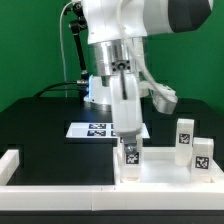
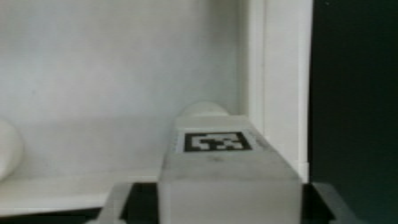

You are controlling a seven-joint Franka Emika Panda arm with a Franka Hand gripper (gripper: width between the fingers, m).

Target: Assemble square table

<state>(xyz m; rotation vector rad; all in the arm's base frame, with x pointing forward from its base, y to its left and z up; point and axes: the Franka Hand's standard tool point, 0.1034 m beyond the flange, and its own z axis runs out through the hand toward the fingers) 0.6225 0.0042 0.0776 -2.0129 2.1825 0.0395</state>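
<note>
The arm hangs down the middle of the exterior view, and its gripper (image 1: 130,148) is pinching a white leg (image 1: 131,152) with a tag on its face, holding it upright just over the square top (image 1: 165,170). That top lies low in the frame, right of centre, as a flat white slab with a raised rim. From the wrist view the same leg (image 2: 217,160) fills the lower middle of the picture, clamped between the two dark fingers (image 2: 128,200) at either side, with the pale surface of the top (image 2: 107,80) spread out behind it and a raised edge running up the right.

Two more legs (image 1: 185,138) stand at the right of the exterior view; one is nearer the corner (image 1: 203,157). Whether they are screwed in or only standing on or beside the top I cannot tell from here. A fourth leg shows partly behind the held one in the exterior view.

The marker board (image 1: 92,129) lies flat on the black table (image 1: 40,125) behind the arm. A long white rail (image 1: 60,172) runs along the bottom left of the frame.

My reading is that the job is partway through: the top is laid ready, one leg is in the grip and looks close to being seated, but it is not clearly fixed yet. The held leg needs fastening and the remaining ones need the same.
</note>
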